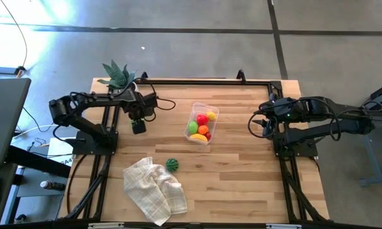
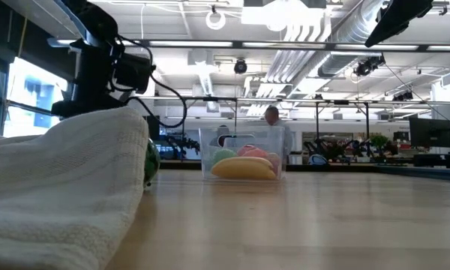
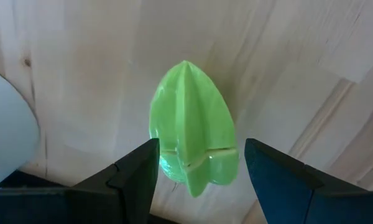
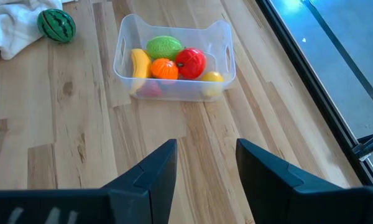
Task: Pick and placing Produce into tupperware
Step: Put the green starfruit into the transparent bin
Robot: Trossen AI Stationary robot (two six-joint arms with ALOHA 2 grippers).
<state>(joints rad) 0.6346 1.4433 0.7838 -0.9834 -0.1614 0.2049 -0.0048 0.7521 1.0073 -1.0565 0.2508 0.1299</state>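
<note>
A light green ridged piece (image 3: 191,124) is held between the fingers of my left gripper (image 3: 199,152), which points down at the table's left part (image 1: 138,126); the gripper hides the piece in the high view. The clear tub (image 1: 211,108) (image 4: 174,93) stands mid-table and holds a banana (image 4: 140,65), an orange ball (image 4: 164,68), a green piece (image 4: 163,46), a red piece (image 4: 190,62) and a yellow one (image 4: 212,77). The striped melon (image 1: 172,165) lies on the table by the cloth. My right gripper (image 4: 205,152) is open and waits right of the tub (image 1: 258,123).
A crumpled white checked cloth (image 1: 154,187) lies near the table's near edge and fills the left of the low view (image 2: 60,187). A spiky green plant (image 1: 118,75) in a white pot stands at the far left corner, close behind the left arm. Bare wood lies between tub and right arm.
</note>
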